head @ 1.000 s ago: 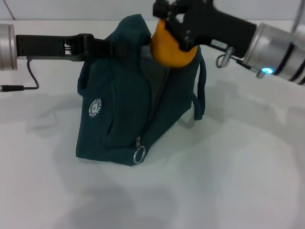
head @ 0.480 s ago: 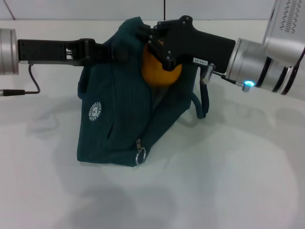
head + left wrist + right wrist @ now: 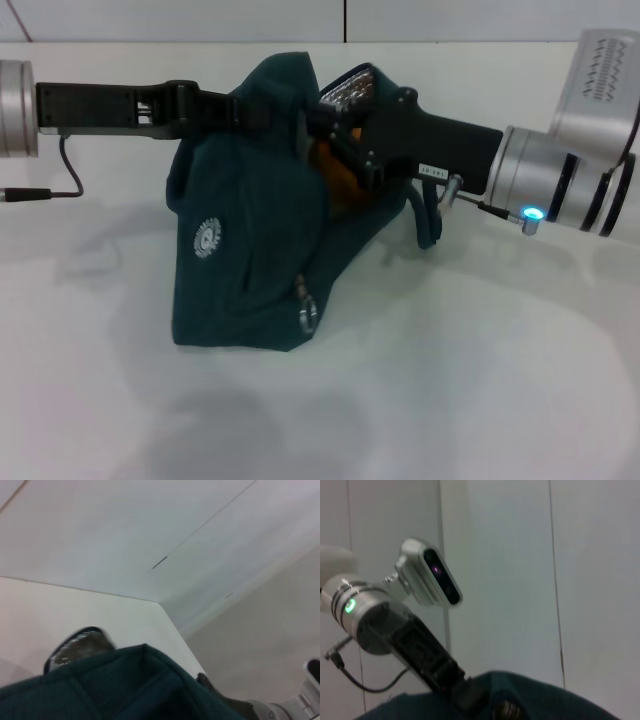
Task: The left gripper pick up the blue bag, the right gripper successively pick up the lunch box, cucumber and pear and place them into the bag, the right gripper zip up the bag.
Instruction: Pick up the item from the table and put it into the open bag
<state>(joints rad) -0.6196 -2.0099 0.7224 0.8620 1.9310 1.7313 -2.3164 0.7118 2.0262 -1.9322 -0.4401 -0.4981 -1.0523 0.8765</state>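
The blue bag [image 3: 250, 270] stands on the white table, its top rim pinched by my left gripper [image 3: 243, 110], which reaches in from the left. The right wrist view shows that gripper [image 3: 466, 694] clamped on the bag's fabric [image 3: 545, 702]. My right gripper [image 3: 338, 150] has dipped into the bag's open mouth from the right, shut on the pear [image 3: 325, 170]. Only a strip of orange shows between the black fingers and the fabric. A bit of silver lining [image 3: 347, 88] peeks above the opening. The lunch box and the cucumber are out of view.
The zipper's ring pull [image 3: 307, 316] hangs low on the bag's front, right of the white logo [image 3: 208, 238]. A handle [image 3: 430, 215] droops on the bag's right side. A black cable [image 3: 40, 188] lies at the far left. The right arm [image 3: 280, 711] shows beside the bag.
My right gripper has lowered the pear from above the bag's rim into the opening. The bag has sagged and shifted slightly. The left gripper holds still.
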